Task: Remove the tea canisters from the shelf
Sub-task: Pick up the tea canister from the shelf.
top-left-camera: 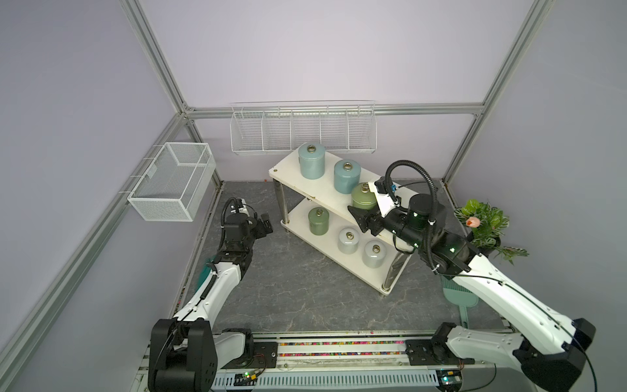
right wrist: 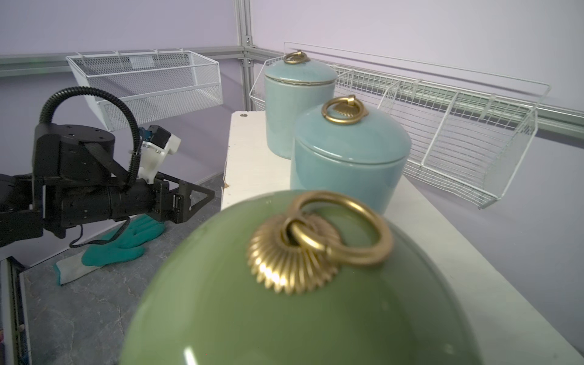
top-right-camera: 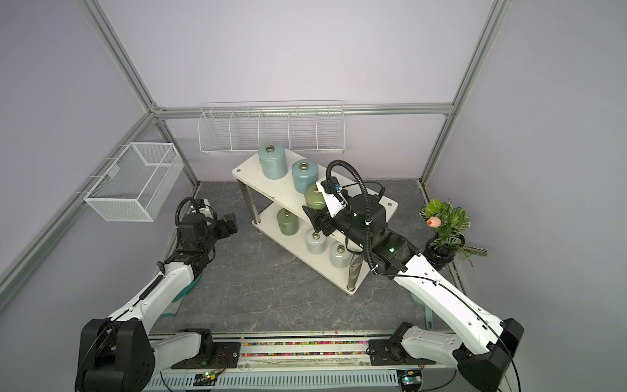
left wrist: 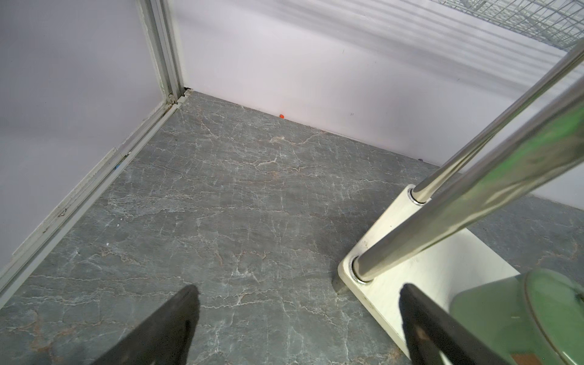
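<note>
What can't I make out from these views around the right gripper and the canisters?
Right gripper: far finger behind its wrist camera mount in both top views; no fingers in its wrist view, so grip unclear.
Upper green canister: blurred and cut by the bottom edge in the right wrist view.
Lower green canister: cut by frame edges in the left wrist view.
Mint item: mostly under the right forearm in both top views.

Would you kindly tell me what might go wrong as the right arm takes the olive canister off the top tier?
1. The olive green canister stands close beside a light blue canister; a sideways lift may knock it.
2. Its glaze is glossy, and whether the right end effector grips it firmly cannot be seen, so it might slip.
3. The right arm reaches over the shelf; a nudge could shift everything on it.
</note>
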Robot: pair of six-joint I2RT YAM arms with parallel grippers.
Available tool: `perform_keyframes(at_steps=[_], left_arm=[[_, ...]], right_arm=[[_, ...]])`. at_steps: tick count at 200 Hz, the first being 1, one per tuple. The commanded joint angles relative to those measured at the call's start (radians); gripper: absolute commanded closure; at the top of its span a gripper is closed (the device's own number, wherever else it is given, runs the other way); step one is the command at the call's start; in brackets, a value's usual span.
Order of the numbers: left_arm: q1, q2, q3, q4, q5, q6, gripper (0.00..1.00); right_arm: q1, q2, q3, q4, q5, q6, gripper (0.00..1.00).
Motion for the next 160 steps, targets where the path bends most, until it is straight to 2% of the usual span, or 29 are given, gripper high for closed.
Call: perform_keyframes(at_steps=[1, 81, 160], left_arm=[[-0.006, 0.009, 0.041, -0.007, -0.014, 0.001, 0.00], [-0.006, 0.007, 0.056, -0.030, -0.047, -0.009, 0.00], [-0.006, 0.007, 0.076, -0.050, -0.076, -0.022, 0.00]], right_arm=[[0.023, 0.011, 0.064, 0.134, -0.055, -0.007, 0.51], [0.123, 0.088, 0.118, 0.154, -0.087, -0.032, 0.52], [0.244, 0.182, 0.116, 0.246, -0.120, 0.006, 0.53]])
